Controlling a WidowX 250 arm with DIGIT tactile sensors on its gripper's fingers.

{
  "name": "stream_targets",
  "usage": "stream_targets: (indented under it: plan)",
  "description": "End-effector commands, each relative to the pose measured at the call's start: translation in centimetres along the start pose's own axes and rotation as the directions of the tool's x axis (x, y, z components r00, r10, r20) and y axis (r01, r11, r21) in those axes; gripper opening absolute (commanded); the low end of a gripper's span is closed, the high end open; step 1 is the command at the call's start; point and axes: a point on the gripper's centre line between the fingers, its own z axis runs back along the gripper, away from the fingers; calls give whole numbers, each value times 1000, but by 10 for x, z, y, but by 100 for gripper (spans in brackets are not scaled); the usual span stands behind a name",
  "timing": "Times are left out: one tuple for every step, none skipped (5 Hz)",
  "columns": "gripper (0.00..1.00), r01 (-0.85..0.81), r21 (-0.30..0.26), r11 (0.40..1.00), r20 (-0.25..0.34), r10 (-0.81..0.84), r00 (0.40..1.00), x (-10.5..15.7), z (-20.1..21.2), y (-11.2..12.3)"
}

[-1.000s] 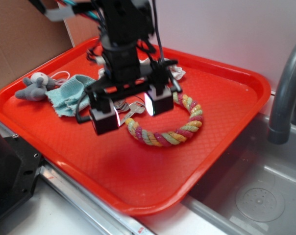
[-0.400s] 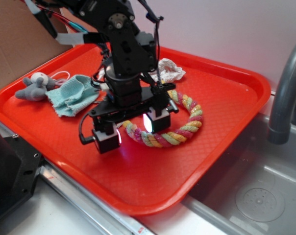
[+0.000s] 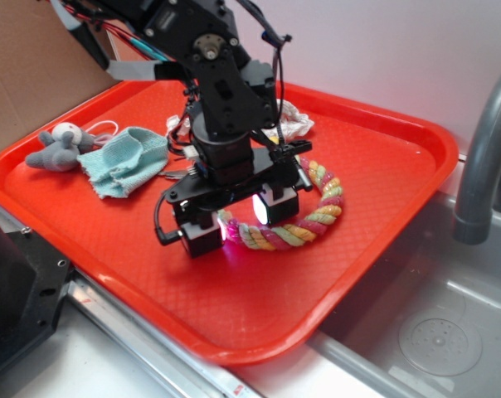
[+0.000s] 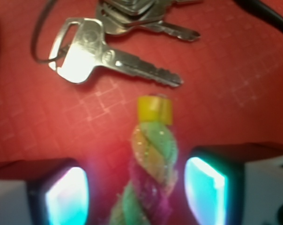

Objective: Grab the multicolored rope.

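The multicolored rope [image 3: 313,217], twisted pink, yellow and pale green, lies curved on the red tray [image 3: 383,157]. My gripper [image 3: 238,224] is low over the rope's left end, open, one finger on each side of it. In the wrist view the rope [image 4: 151,168] runs up between my two lit pads [image 4: 66,197] with gaps on both sides, and its yellow capped tip [image 4: 154,110] points at the keys [image 4: 108,54]. My gripper [image 4: 137,197] does not touch the rope.
A teal cloth [image 3: 122,159] and a grey stuffed mouse [image 3: 58,148] lie at the tray's left. White crumpled paper [image 3: 292,124] sits behind the arm. A grey faucet [image 3: 483,149] and the sink [image 3: 433,332] are at the right.
My gripper has come down toward the tray, now straddling the rope's left end. The fingers stay open. The rope has not moved.
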Motion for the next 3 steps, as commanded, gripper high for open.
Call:
stream_targets:
  plan:
    - [0, 4, 14, 1000, 11, -4, 1000, 2, -7, 10]
    - [0, 43, -15, 999, 2, -43, 999, 4, 6, 8]
    - [0, 189, -72, 979, -21, -191, 981, 12, 43, 2]
